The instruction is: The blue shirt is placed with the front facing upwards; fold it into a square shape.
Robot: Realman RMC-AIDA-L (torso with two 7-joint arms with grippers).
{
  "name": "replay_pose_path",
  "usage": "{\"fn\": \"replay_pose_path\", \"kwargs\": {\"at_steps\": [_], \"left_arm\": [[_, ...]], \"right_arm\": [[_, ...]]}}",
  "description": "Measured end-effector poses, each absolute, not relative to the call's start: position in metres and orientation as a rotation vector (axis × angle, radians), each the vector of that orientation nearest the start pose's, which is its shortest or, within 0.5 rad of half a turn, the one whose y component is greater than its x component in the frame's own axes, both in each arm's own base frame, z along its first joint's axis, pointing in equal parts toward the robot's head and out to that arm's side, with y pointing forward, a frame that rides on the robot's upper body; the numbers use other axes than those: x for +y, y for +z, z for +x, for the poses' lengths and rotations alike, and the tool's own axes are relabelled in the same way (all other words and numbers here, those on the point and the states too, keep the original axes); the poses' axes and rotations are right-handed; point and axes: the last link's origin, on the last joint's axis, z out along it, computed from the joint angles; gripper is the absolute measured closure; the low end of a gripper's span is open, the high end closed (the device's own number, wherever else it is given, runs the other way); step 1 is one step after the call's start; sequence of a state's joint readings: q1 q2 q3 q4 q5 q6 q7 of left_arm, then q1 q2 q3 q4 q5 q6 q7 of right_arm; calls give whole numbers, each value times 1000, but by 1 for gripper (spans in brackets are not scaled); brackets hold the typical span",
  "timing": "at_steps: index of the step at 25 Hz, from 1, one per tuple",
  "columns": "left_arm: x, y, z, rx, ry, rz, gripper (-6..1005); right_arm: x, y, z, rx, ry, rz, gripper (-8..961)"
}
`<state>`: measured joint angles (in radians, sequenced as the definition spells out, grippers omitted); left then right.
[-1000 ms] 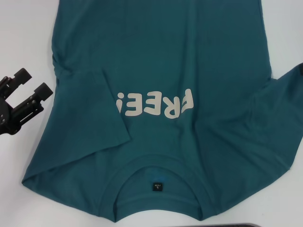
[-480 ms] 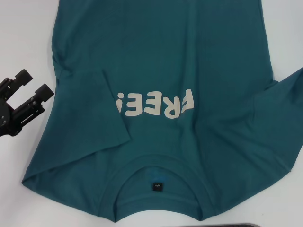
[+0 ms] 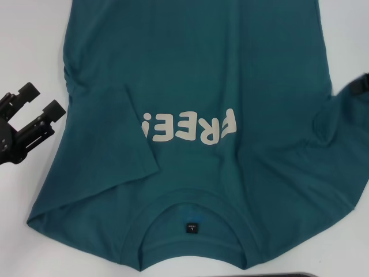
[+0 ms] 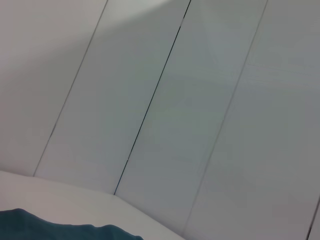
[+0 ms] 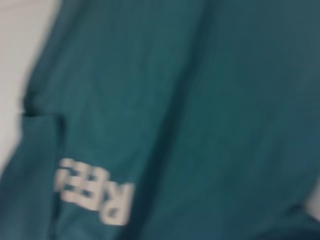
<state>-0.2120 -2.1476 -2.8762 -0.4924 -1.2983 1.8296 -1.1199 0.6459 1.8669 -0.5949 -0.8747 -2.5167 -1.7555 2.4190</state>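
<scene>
The blue shirt [image 3: 230,69] lies flat on the white table [image 3: 29,40], front up, with its collar [image 3: 193,202] and neck label nearest me and the "FREE!" lettering [image 3: 187,128] upside down. One sleeve [image 3: 109,138] is folded inward over the body on the left. My left gripper [image 3: 41,99] hovers open above the bare table just left of the shirt, holding nothing. A dark part of my right gripper [image 3: 359,86] shows at the right edge, by the upper hem of the spread sleeve [image 3: 346,133]. The right wrist view shows the shirt [image 5: 200,100] and its lettering [image 5: 95,196].
A dark flat object [image 3: 305,274] peeks in at the bottom edge below the collar. The left wrist view shows grey wall panels [image 4: 175,110] and a strip of the shirt [image 4: 55,231] on the table.
The right gripper has come into view at the right edge beside the sleeve. The sleeve has moved inward with it; the left gripper and the rest of the shirt have stayed where they were.
</scene>
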Motion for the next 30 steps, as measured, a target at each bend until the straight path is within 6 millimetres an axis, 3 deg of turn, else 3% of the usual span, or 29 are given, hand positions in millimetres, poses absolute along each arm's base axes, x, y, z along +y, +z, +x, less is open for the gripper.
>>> {"fn": "replay_pose_path", "kwargs": {"at_steps": [7, 17, 30], "left_arm": [[216, 22, -326, -752, -1230, -2106, 158], [216, 26, -327, -741, -1243, -2069, 159], [217, 31, -328, -731, -1253, -2026, 160]], "right_arm": [[356, 94, 266, 1726, 198, -2434, 807], [363, 61, 266, 1766, 252, -2407, 796], [363, 45, 266, 1794, 273, -2407, 782]]}}
